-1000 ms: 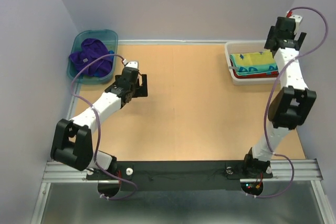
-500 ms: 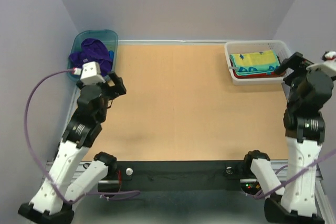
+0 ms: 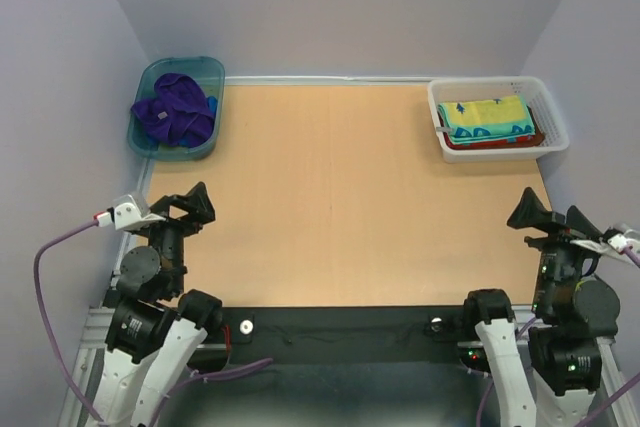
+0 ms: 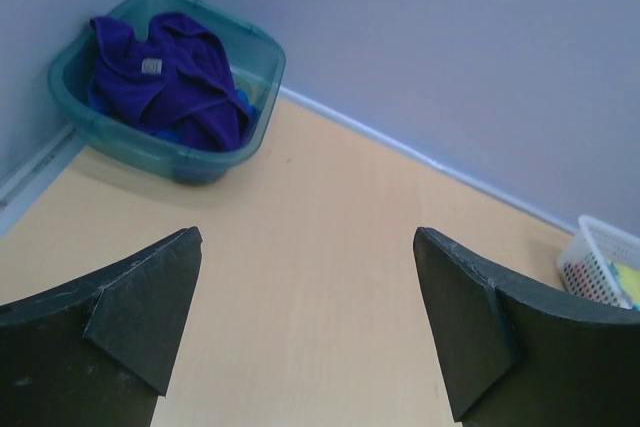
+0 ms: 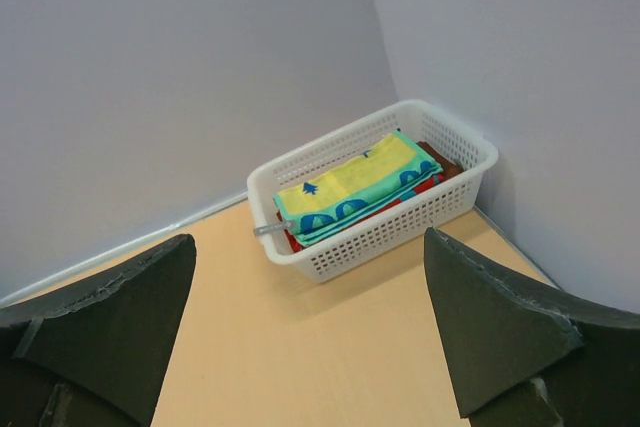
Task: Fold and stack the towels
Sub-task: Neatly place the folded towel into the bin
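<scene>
Left gripper (image 4: 305,247) and right gripper (image 5: 310,247) are held spread and empty over the bench (image 3: 340,197) — a purple towel (image 3: 172,113) is heaped in the tub (image 3: 182,60), folded towels (image 3: 487,117) are stacked in the basket (image 3: 553,119).

Open tabletop (image 3: 350,197) between far-corner tub (image 3: 150,75) and basket (image 3: 552,115)

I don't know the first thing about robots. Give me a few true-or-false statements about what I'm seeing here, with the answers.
1. The purple towel lies crumpled in the teal tub. True.
2. The white basket is empty. False: a folded teal-and-yellow towel lies in it, on top of a red one.
3. The left gripper is clamped on a towel. False: it is open and holds nothing.
4. The right gripper is open. True.
5. Tub and basket stand side by side. False: they sit at opposite far corners.
</scene>
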Robot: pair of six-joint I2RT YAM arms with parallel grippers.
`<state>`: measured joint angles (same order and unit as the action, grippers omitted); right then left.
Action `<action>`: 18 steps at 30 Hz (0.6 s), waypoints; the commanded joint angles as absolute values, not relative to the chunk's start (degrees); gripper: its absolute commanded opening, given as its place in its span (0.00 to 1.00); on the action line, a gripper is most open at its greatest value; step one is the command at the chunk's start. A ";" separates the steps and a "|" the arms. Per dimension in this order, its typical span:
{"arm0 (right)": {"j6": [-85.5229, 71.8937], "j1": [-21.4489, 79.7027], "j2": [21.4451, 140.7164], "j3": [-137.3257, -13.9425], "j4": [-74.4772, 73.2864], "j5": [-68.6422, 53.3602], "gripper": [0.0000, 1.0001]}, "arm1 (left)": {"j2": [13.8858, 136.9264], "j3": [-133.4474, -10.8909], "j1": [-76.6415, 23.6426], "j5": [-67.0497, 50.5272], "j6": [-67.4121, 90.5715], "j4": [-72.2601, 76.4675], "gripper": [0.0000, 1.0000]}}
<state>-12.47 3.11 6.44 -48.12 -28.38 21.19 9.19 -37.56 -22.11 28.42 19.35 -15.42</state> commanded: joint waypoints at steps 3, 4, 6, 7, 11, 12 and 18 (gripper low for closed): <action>-10.89 3.60 0.80 -43.16 -28.30 21.10 1.00 | 4.84 -32.96 -22.06 25.49 18.20 -11.43 0.99; -10.90 3.60 0.27 -42.02 -28.30 20.40 1.00 | 4.66 -32.78 -22.06 25.14 17.93 -10.73 0.99; -10.72 3.52 0.26 -40.88 -28.30 17.86 1.00 | 4.13 -32.35 -22.06 23.74 17.84 -10.28 0.99; -10.90 3.52 0.18 -40.35 -28.21 17.15 1.00 | 3.87 -31.82 -22.15 23.03 17.67 -10.20 0.99; -13.53 3.52 0.26 -37.01 -27.95 16.17 1.00 | 0.54 -30.41 -22.15 23.02 18.45 -9.67 0.99; -13.10 3.60 0.18 -36.92 -27.86 15.65 1.00 | 0.09 -29.98 -22.15 23.72 18.89 -9.49 0.99; -13.09 3.60 0.18 -36.74 -27.60 16.35 1.00 | -1.06 -29.00 -21.97 24.70 19.25 -9.05 0.99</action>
<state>-12.69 3.11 0.32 -36.25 -29.52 17.23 0.40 -29.52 -22.11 24.03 19.18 -12.56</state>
